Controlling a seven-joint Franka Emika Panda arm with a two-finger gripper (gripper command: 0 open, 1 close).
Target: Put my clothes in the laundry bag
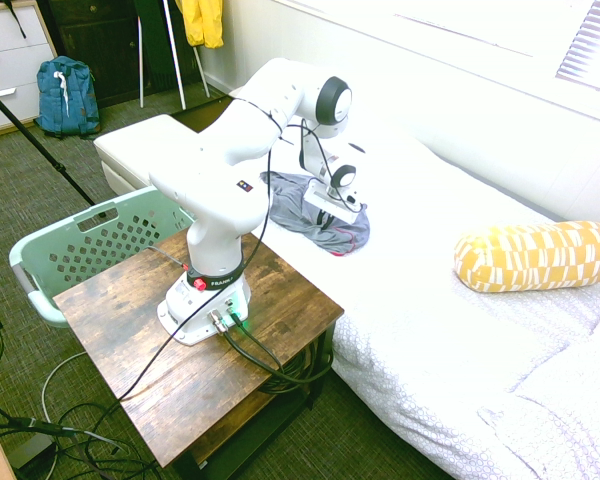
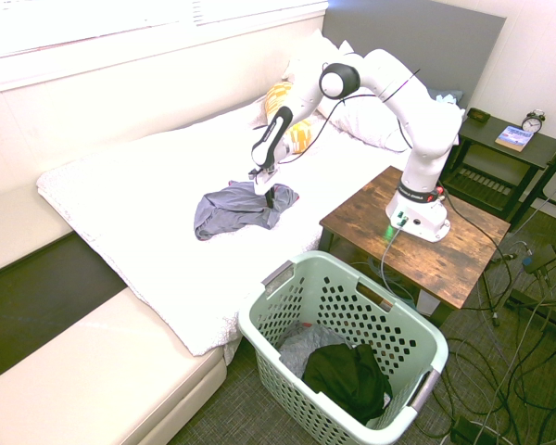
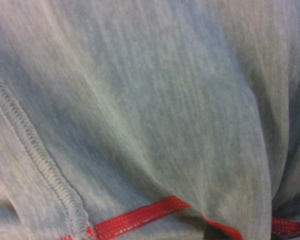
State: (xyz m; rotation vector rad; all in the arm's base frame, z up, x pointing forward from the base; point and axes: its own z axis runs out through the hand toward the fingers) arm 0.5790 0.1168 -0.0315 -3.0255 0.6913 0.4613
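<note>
Matt wrinkled grey cloth garment [image 2: 236, 211]; smooth mint plastic basket [image 2: 296, 371].

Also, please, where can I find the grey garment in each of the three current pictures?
First exterior view: above centre, under the gripper.
Second exterior view: left of centre, on the bed.
Wrist view: the garment fills the picture.
Shared landmark: its red edging, tiny in both exterior views.

First exterior: high, beside the brown wooden table [image 1: 130, 370], faced across it to the white-covered bed [image 1: 400, 310] and wall. Second exterior: high, opposite side, pale-green perforated plastic basket [image 2: 343, 315] nearest, faced grey headboard [image 2: 417, 46]. Both shared bed, table, basket. Wrist: very close on grey red-edged fabric [image 3: 180, 110].
</note>
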